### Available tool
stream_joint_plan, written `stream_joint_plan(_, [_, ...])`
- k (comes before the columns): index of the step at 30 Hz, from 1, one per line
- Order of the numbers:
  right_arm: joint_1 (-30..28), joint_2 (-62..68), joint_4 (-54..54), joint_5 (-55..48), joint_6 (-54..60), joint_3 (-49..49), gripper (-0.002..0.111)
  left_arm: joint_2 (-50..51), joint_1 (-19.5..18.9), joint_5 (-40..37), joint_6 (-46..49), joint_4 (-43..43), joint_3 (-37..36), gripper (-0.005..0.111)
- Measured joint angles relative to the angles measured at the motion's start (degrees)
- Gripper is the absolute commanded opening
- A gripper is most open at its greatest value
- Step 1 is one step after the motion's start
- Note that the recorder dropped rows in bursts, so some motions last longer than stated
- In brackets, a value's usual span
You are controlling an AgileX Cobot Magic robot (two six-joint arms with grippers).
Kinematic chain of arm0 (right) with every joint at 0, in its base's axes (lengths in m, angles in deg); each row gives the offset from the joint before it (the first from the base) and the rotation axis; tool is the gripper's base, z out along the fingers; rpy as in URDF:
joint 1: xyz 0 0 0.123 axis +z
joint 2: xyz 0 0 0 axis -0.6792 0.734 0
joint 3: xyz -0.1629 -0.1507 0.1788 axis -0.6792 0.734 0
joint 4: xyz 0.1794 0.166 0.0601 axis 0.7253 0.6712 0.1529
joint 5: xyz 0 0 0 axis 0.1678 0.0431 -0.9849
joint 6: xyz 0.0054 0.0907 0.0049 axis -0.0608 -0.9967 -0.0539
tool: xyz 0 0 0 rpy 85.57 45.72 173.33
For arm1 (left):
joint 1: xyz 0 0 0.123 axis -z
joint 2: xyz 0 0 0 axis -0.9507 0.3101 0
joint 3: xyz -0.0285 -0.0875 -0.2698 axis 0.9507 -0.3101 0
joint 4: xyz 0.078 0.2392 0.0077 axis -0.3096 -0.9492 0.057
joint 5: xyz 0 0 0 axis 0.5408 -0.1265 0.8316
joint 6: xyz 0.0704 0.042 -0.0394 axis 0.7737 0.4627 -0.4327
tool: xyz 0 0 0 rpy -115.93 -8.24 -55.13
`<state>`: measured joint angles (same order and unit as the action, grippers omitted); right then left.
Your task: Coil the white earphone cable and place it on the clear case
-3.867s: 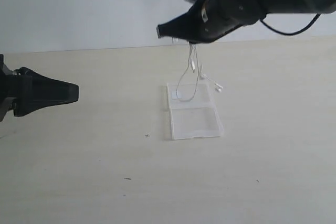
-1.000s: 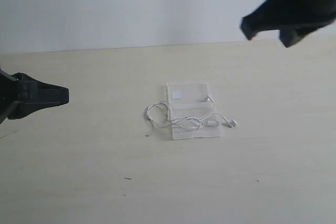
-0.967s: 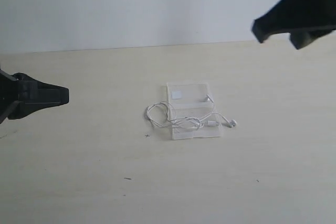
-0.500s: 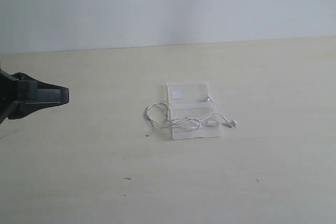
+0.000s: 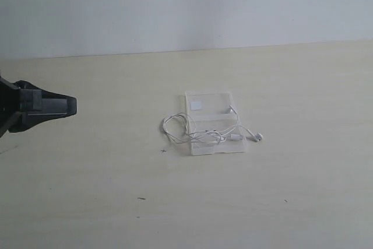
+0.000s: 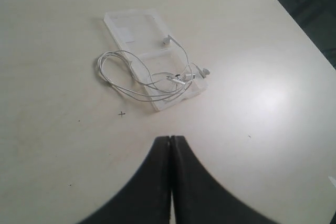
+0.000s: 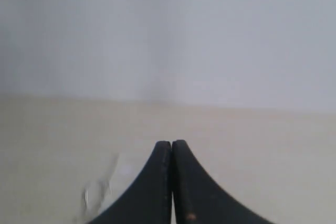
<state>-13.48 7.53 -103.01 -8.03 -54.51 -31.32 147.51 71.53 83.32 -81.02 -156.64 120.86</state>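
Pale wall (image 5: 175,10) backs a bare, cream-coloured table (image 5: 116,196), and little else is on view.

Left pincer (image 5: 71,105) hovers at the left edge of the exterior view. Its jaws are pressed flat together with nothing between them, which the left wrist view shows plainly (image 6: 171,139). Its tips aim toward the middle of the table, well apart from the work. Right pincer (image 7: 172,143) does not appear in the exterior view. Its own camera shows it clenched and empty too, facing mostly wall and far table. Neither one touches anything, and that posture looks like parking rather than reaching.

Out from the left pincer, the white earphone cable (image 5: 217,136) lies in loose overlapping loops, not a tight coil. Most strands cross the near half of the clear case (image 5: 210,98). One loop spills off the case's left edge onto the table, and an earbud (image 5: 258,137) rests just past the right edge. The left wrist view shows the same spread (image 6: 176,78).

The case (image 6: 139,27) lies opened flat, both halves level, with its small white sticker (image 5: 196,105) on the far half. Lying open, it offers a broad landing place for a limp wire. I judge the placing done, though loosely, since the wire is too soft to hold a neat ring once free.
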Motion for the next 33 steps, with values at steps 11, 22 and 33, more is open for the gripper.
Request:
stream_joint_plan(11, [-18.8,-25.6,9.4,33.8,-0.4,39.4,0.0,0.0,0.0,0.0,0.0,0.0,0.0,0.0])
stream_joint_plan(22, [-18.9,-27.5,9.9,43.4,0.1,57.9,0.0,0.0,0.0,0.0,0.0,0.0,0.0,0.0])
stream_joint_plan(33, [-18.9,-37.1,10.1,50.3,3.1,66.0,0.0,0.0,0.0,0.0,0.0,0.0,0.0,0.0])
